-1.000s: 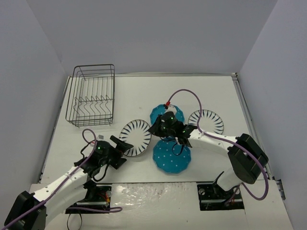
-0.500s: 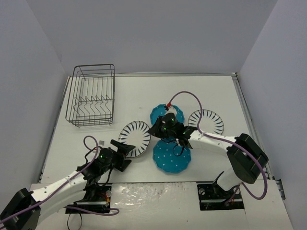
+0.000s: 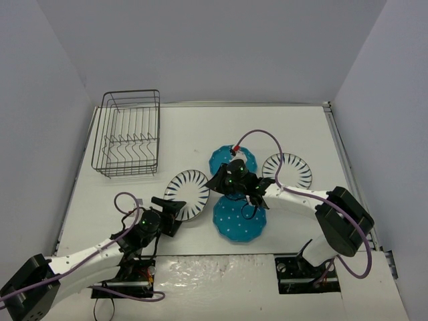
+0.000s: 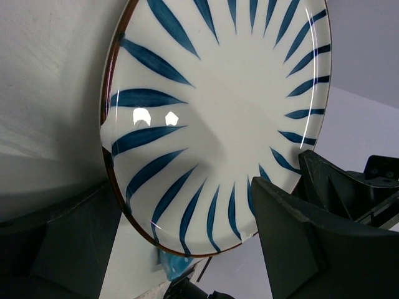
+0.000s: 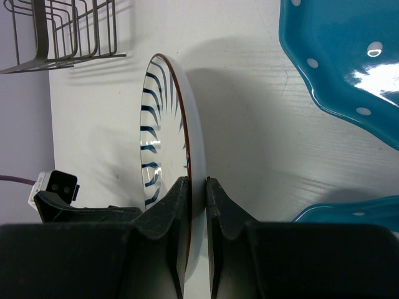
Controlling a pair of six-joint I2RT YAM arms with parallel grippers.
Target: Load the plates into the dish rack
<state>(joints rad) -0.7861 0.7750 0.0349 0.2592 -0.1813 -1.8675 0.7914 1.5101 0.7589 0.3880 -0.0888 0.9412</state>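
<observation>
A white plate with dark radial stripes (image 3: 187, 192) stands tilted up on its edge. My right gripper (image 3: 219, 182) is shut on its right rim; in the right wrist view both fingers (image 5: 181, 202) pinch the rim of this plate (image 5: 151, 124). My left gripper (image 3: 174, 210) is open at the plate's near-left edge. In the left wrist view the plate (image 4: 218, 112) fills the frame, its lower rim between the spread fingers (image 4: 305, 237). Two teal dotted plates (image 3: 233, 159) (image 3: 239, 218) and a second striped plate (image 3: 287, 170) lie flat. The black wire dish rack (image 3: 127, 142) holds nothing.
The rack stands at the back left, close to the left wall. The teal plates lie just right of the lifted plate, under the right arm. A purple cable (image 3: 261, 137) loops above the right wrist. Grey walls enclose the table on three sides.
My left gripper has slid in around the striped plate's near edge and its jaws have narrowed a little. The right gripper has kept the plate tilted in the same place.
</observation>
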